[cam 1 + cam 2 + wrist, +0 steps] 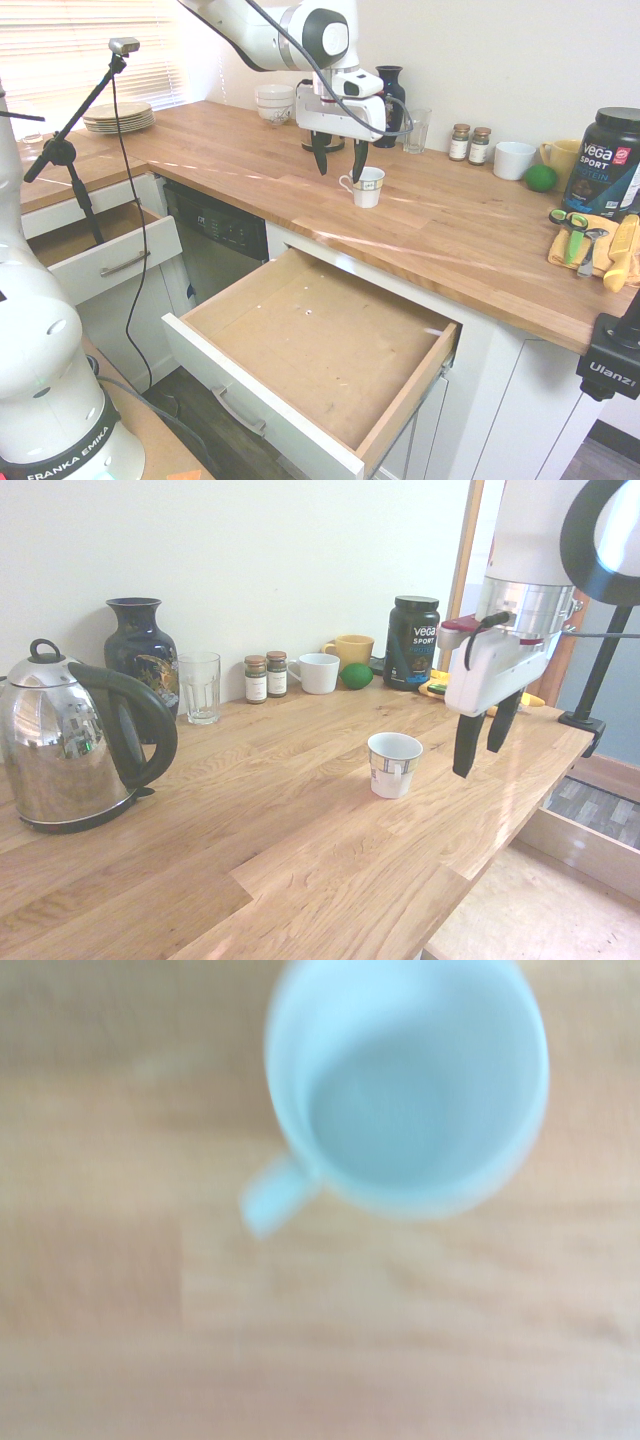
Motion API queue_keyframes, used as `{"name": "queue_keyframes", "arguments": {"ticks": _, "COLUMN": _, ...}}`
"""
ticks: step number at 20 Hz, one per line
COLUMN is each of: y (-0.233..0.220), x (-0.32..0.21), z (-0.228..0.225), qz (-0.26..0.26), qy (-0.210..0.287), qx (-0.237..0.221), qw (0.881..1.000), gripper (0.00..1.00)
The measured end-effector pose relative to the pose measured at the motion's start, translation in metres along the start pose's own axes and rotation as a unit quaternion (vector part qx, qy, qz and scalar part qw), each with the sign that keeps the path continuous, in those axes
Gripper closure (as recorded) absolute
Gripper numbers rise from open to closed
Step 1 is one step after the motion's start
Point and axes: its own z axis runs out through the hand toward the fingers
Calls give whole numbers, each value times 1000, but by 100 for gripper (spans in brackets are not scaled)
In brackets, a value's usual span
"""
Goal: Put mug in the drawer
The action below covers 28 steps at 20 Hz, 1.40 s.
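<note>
- Far left: narrow drawer (125, 256), pulled out, white front, metal handle.
- Stack of plates (118, 118) on wooden counter (225, 150), by blinds (90, 50).
- Dishwasher (215, 225), dark panel, below counter, between the 2 drawers.
- White bowls (275, 97), stacked, back of counter.
- Wide drawer (315, 340): pulled out, light-brown wood inside, white front, bar handle (238, 411).
- Kettle (70, 745), steel, black handle, mostly hidden behind gripper in first exterior view.
- Gripper (341, 172): wide open, 2 dark fingers apart and pointing down, holding nothing. Hangs over counter near the small mug.
- Small mug (368, 188): upright on counter, behind wide drawer, not in it. White, tapered, patterned band below rim, loop handle. Wrist view: looks down into it, blurred.
- Vase (389, 105), dark blue, back of counter.
- Clear glass (417, 130), just beside vase.
- 2 small jars (469, 145), dark lids, pale labels, side by side.
- Plain white mug (514, 161), upright.
- Green round item (540, 179), in front of yellow mug (562, 154).
- Black tub (602, 165), "vega SPORT" label.
- Far right: yellow cloth (600, 264) with utensils (576, 238) and a long yellow item (622, 255) on it.
</note>
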Motion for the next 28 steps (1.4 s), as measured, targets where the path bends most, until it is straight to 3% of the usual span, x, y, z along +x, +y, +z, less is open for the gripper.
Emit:
{"name": "queue_keyframes", "arguments": {"ticks": 7, "y": -48, "x": 37, "z": -6, "qz": 2, "qy": 1, "qx": 2, "qw": 1000, "gripper": 0}}
{"name": "queue_keyframes", "arguments": {"ticks": 14, "y": -94, "x": 42, "z": 6, "qz": 0, "qy": -3, "qx": -3, "qw": 1000, "gripper": 0}}
{"name": "queue_keyframes", "arguments": {"ticks": 28, "y": -104, "x": 46, "z": 54, "qz": 1, "qy": -20, "qx": -23, "qw": 1000, "gripper": 0}}
